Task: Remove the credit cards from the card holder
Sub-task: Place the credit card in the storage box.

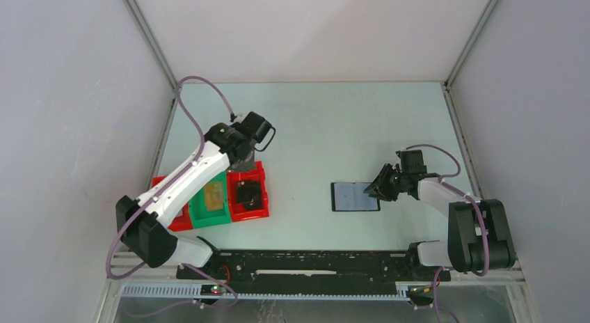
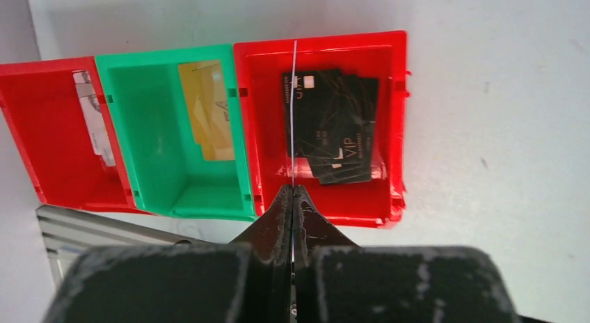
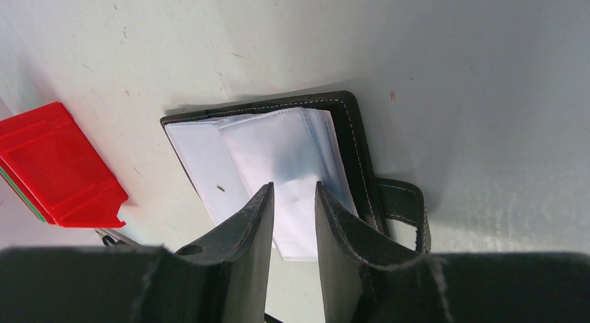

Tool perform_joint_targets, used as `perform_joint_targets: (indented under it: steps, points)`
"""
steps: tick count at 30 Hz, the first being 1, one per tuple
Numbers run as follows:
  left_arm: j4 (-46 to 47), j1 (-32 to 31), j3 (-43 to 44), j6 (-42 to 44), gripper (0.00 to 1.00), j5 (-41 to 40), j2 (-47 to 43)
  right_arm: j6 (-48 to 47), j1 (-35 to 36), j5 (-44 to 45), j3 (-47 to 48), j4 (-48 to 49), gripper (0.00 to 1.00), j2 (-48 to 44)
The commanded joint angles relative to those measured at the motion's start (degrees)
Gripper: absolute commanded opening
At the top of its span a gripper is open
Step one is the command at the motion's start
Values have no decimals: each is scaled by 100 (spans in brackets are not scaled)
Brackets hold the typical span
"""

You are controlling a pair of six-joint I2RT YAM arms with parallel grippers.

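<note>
The outer plastic trays (image 2: 395, 128) are red, the middle plastic tray (image 2: 139, 149) green. The stacked flat cards (image 2: 341, 128) are black with gold lines, the thin edge-on card (image 2: 294, 93) white, the folding card holder (image 3: 346, 128) black.

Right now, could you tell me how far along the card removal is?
Done: black cards lie in the right red tray, yellow cards in the green tray. In hand: the left gripper is shut on a thin card, edge-on above that red tray. Left: the right gripper hangs open over the open card holder; whether its clear sleeves hold more cards is unclear.
</note>
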Motion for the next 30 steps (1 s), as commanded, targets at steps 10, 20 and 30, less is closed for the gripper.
perform_joint_targets:
  steps: [10, 20, 30]
  points:
    - [517, -319, -711, -680, 0, -772, 1106, -7, 21, 348, 46, -189, 37, 143]
    - [1146, -341, -1077, -673, 0, -437, 1473, -7, 39, 362, 46, -192, 37, 147]
    - [1327, -340, -1353, -715, 10, -170, 1507, -20, 55, 380, 62, -203, 37, 152]
